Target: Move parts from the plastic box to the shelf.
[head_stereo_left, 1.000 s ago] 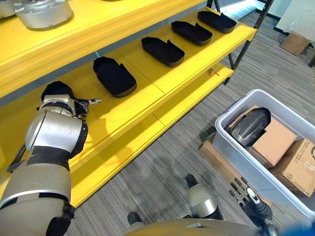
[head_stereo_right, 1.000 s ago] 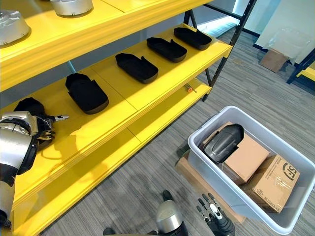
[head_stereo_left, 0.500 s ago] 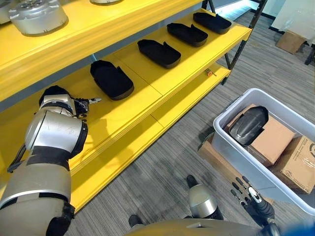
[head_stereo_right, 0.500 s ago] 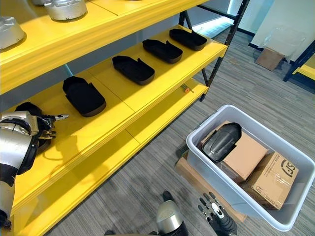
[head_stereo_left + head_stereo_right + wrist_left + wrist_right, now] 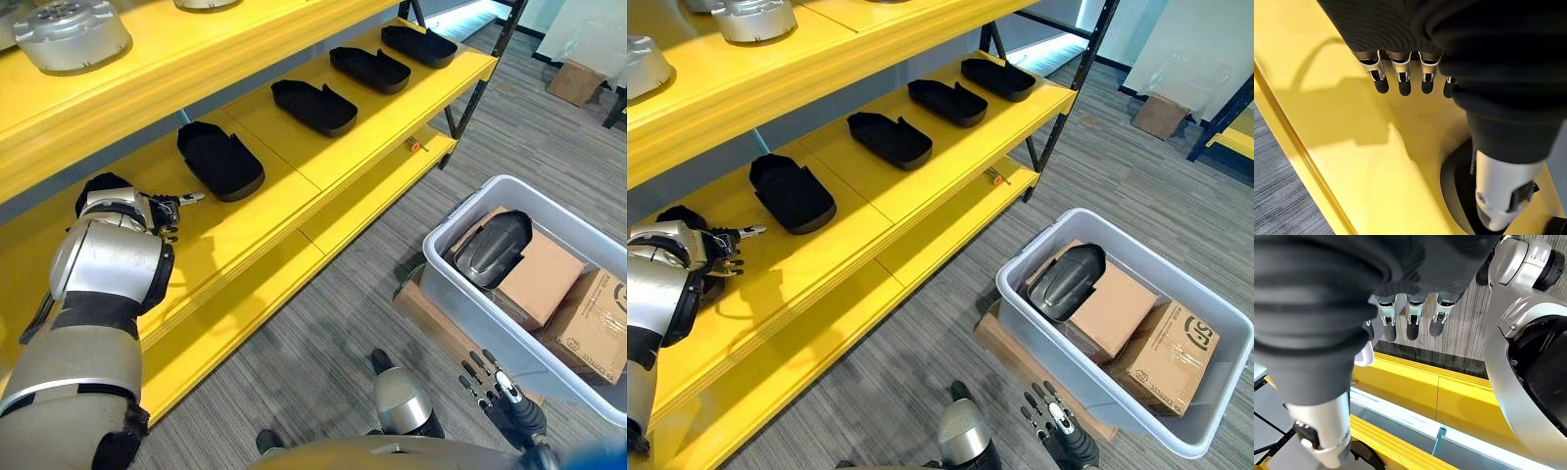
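My left robot hand (image 5: 162, 209) sits at the left of the frame over the middle shelf (image 5: 294, 147). Its fingers (image 5: 1400, 81) are relaxed and hold nothing; in the wrist view their dark tips hang just above bare yellow board. A black part (image 5: 103, 183) lies beside the hand on the shelf, partly hidden by my wrist. I cannot tell whether the hand touches it.

Four more black parts run up the shelf toward the upper right of the frame: the nearest (image 5: 220, 160) close to the hand, then three (image 5: 313, 106) (image 5: 369, 69) (image 5: 418, 45) spaced apart. Silver castings (image 5: 71, 34) stand on the level above.

My right robot hand (image 5: 490, 382) is at the lower right of the frame, fingers spread and empty, above the floor and just in front of the box (image 5: 460, 299). One dark part (image 5: 492, 248) lies in the box on top of a cardboard carton (image 5: 539, 279), with a second carton (image 5: 593, 328) next to it.

Judgement: the left hand is still open and moving in to grasp the part at the left end of the row. The next move calls for closing the left hand on the black part beside it on the shelf.
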Robot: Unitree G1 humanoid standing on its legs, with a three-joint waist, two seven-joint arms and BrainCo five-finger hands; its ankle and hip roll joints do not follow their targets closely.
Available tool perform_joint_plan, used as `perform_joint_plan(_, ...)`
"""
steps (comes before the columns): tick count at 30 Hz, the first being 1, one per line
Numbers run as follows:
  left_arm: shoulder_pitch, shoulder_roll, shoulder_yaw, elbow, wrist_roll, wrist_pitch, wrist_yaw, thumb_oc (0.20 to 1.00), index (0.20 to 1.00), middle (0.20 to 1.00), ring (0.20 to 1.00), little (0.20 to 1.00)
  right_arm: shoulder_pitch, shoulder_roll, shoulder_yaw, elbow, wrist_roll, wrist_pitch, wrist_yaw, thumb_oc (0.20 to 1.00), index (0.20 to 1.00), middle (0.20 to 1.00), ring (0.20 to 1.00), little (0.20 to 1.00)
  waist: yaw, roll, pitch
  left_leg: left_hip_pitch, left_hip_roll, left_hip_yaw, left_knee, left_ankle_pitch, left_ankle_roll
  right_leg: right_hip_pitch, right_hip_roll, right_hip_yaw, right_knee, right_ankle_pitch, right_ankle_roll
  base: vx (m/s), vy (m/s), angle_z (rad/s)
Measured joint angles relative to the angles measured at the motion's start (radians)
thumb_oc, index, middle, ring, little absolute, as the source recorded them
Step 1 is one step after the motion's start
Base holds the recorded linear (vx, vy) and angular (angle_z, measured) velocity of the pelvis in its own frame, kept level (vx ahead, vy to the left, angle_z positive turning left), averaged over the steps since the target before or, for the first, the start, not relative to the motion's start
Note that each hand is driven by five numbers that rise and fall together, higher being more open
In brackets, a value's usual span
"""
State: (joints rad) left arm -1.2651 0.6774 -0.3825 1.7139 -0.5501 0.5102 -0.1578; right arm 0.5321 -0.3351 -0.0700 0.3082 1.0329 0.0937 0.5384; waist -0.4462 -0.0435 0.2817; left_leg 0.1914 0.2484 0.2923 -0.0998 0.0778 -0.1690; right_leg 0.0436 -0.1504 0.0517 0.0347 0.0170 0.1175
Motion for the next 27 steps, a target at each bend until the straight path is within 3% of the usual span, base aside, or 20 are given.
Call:
perform_joint_plan(9, 0.0, 0.008, -0.001, 0.006, 0.0, -0.001, -0.04, 1.0, 1.0, 1.0, 1.0, 1.0, 0.019, 0.0, 0.001, 0.0, 0.004, 0.016, 0.0, 1.0, 1.0, 1.0, 1.0, 1.0, 0.006, 0.024, -0.022, 0.003, 0.0, -0.001, 0.0, 0.0, 0.0, 0.004, 0.0, -0.001, 0.0, 0.0, 0.0, 0.0, 0.0, 0.0)
perform_joint_plan(16, 0.0, 0.108, -0.01, 0.007, 0.003, -0.012, -0.033, 1.0, 1.0, 1.0, 1.0, 1.0, 0.024, -0.03, 0.003, -0.008, 0.004, 0.017, -0.001, 1.0, 1.0, 1.0, 1.0, 1.0, 0.022, 0.026, -0.024, 0.002, 0.0, -0.004, 0.0, 0.001, 0.001, 0.007, 0.0, -0.005, -0.002, 0.0, 0.0, 0.0, 0.001, 0.01)
perform_joint_plan(19, 0.0, 0.114, -0.014, 0.007, 0.011, -0.014, -0.028, 1.0, 1.0, 1.0, 1.0, 1.0, 0.024, -0.031, 0.002, -0.008, 0.004, 0.014, -0.001, 1.0, 1.0, 1.0, 1.0, 1.0, 0.027, 0.024, -0.024, 0.002, 0.001, -0.009, 0.0, 0.002, -0.001, 0.01, 0.0, -0.01, -0.003, 0.0, 0.0, 0.0, 0.005, 0.05)
perform_joint_plan(27, -0.048, 0.119, -0.176, 0.007, 0.051, -0.048, 0.056, 1.0, 1.0, 1.0, 1.0, 1.0, 0.026, -0.029, 0.002, -0.007, -0.001, -0.027, -0.006, 1.0, 1.0, 1.0, 1.0, 1.0, 0.053, 0.0, 0.004, -0.004, 0.002, -0.018, 0.0, 0.001, 0.005, 0.009, 0.0, -0.015, -0.004, -0.001, -0.001, -0.01, 0.0, 0.01)
